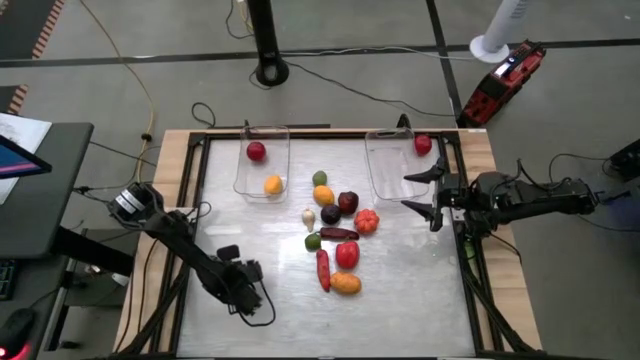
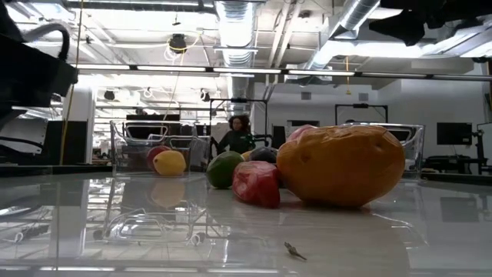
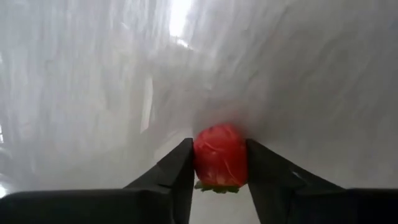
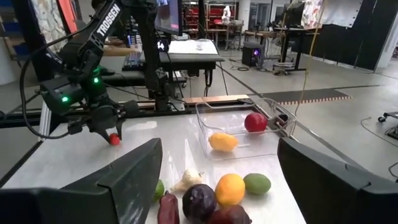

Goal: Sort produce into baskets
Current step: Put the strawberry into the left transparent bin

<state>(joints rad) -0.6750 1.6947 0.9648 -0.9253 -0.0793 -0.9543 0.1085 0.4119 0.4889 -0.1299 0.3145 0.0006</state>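
My left gripper (image 1: pixel 245 290) is over the table's near left part, pointing down, shut on a small red piece of produce (image 3: pixel 219 155) that has a green stalk end. It also shows in the right wrist view (image 4: pixel 114 139). My right gripper (image 1: pixel 422 195) is open and empty, near the right clear bin (image 1: pixel 385 170), facing the produce pile (image 1: pixel 335 230) in the middle of the table. The right bin is empty; one red piece (image 1: pixel 423 145) lies just outside it. The left clear bin (image 1: pixel 262 165) holds a red piece (image 1: pixel 256 151) and a yellow-orange piece (image 1: pixel 272 184). My left gripper pinches the small red piece by its two opposite sides (image 3: pixel 200 158) between its two fingers. The fingers come from above, pointing down. The piece sits at the fingertips (image 4: pixel 109 132), close over the table; I cannot tell whether it touches the table.
The pile holds green, orange, dark purple, white and red pieces, a long red chili (image 1: pixel 323 268) and a large orange piece (image 1: pixel 345 284) nearest the front. A red-and-black device (image 1: pixel 503 80) lies on the floor beyond the far right corner. A person (image 2: pixel 238 132) is in the room behind.
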